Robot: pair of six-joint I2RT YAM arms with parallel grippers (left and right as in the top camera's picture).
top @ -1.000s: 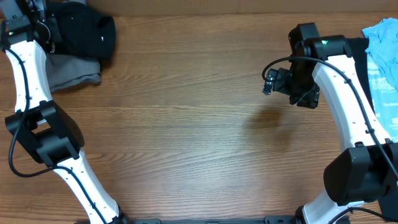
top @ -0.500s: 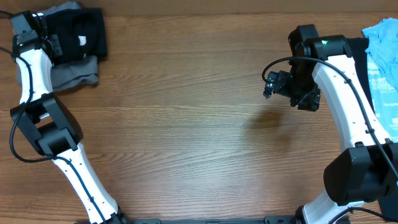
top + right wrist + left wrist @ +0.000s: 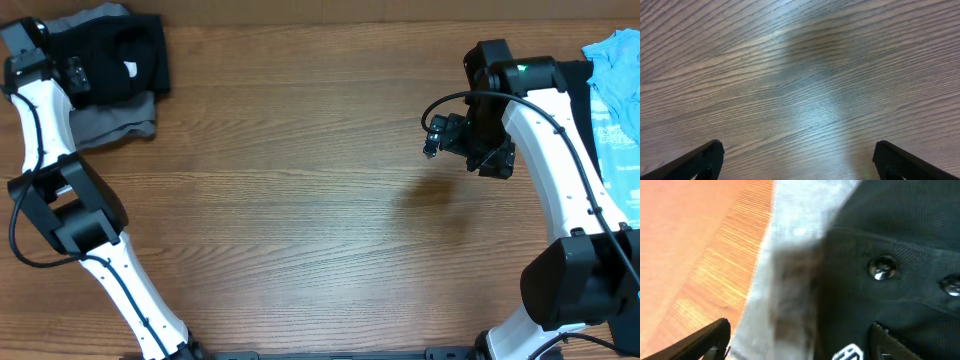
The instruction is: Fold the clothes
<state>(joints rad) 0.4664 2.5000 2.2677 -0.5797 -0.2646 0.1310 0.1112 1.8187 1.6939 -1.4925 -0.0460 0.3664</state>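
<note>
A folded black T-shirt [image 3: 125, 55] with a small white logo [image 3: 131, 68] lies at the table's far left corner, on top of a grey garment [image 3: 115, 122]. My left gripper [image 3: 84, 78] is at the shirt's left edge. In the left wrist view that gripper [image 3: 800, 347] is open, its fingers [image 3: 707, 339] spread over grey fabric [image 3: 790, 255] and black fabric [image 3: 890, 245], holding nothing. My right gripper [image 3: 445, 135] hovers right of centre. It stands open [image 3: 800, 160] over bare wood.
A light blue garment [image 3: 615, 95] lies at the right edge on dark cloth [image 3: 577, 90]. The wooden table [image 3: 300, 200] spreads between the two arms. Both arm bases stand at the near edge.
My left gripper carried the black shirt left onto the grey garment, then opened and let it go. The right arm has not moved.
</note>
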